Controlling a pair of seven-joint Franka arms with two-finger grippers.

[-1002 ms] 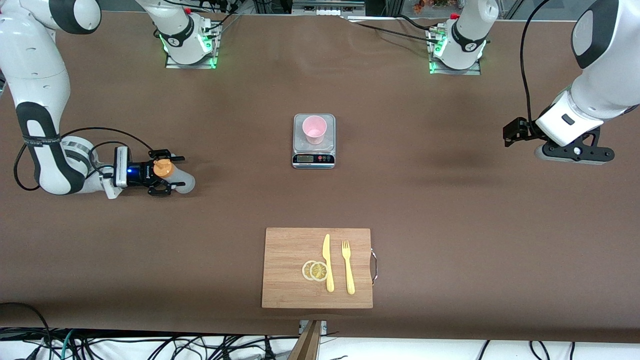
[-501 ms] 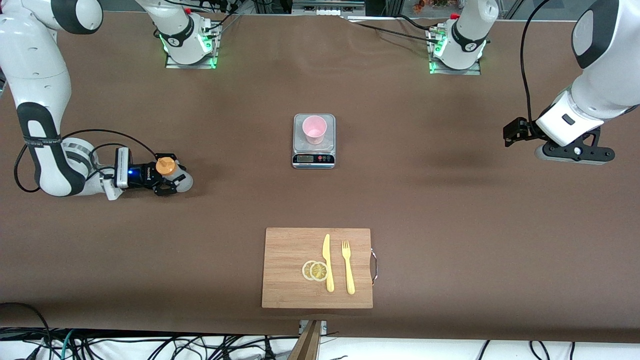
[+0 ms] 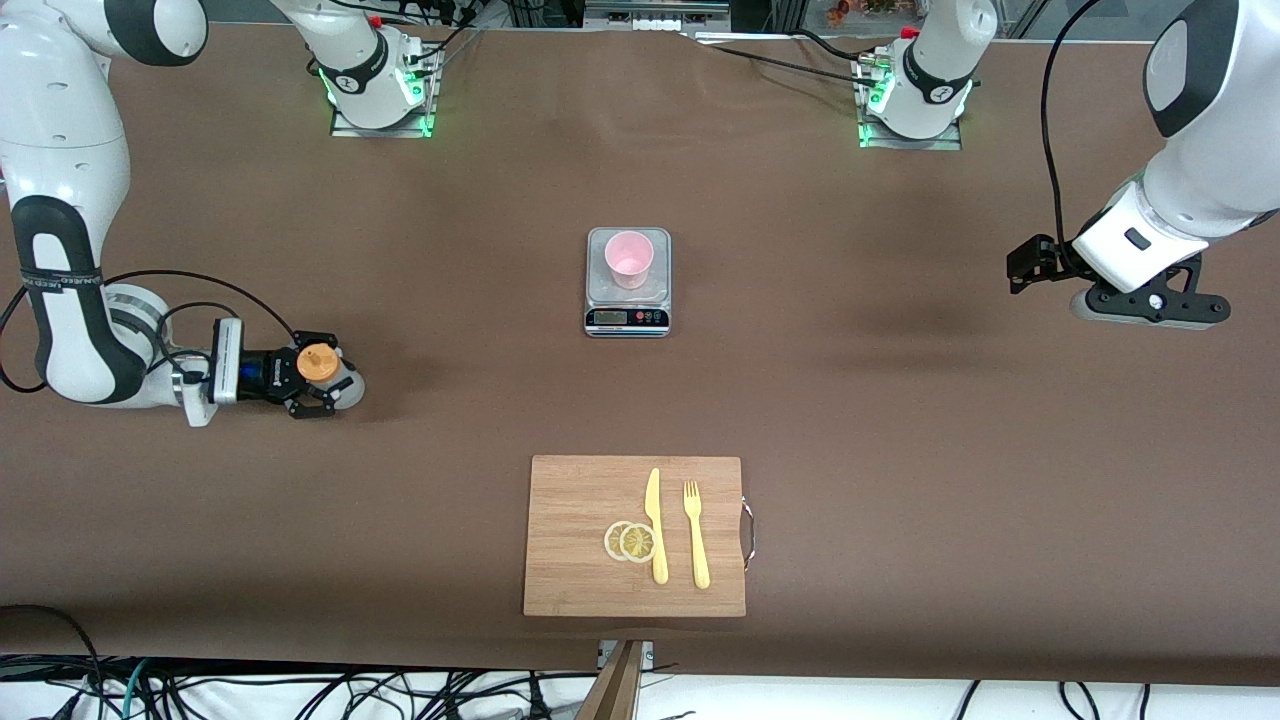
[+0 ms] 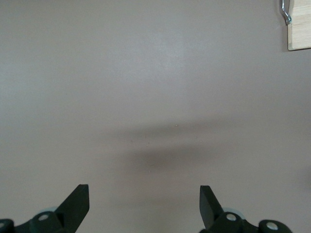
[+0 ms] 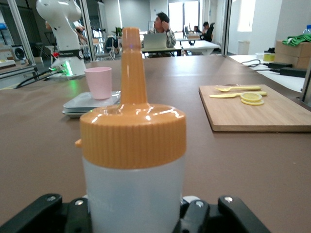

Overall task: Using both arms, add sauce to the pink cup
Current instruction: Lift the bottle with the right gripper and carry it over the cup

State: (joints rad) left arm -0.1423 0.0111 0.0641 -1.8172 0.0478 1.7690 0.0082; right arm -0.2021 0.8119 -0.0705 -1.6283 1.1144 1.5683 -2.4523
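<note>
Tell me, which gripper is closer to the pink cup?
Right. The right gripper, shut on the sauce bottle, is nearer the pink cup; the left gripper waits farther off.

Silver scale [image 3: 627, 300] mid-table. Wooden cutting board [image 3: 580, 530] at the table's near edge, carrying two lemon slices [image 3: 630, 541], yellow knife [image 3: 655, 528], yellow fork [image 3: 695, 534].

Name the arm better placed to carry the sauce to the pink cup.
Right. The right gripper is shut on the sauce; the left gripper waits open over bare table, farther from the pink cup.
</note>
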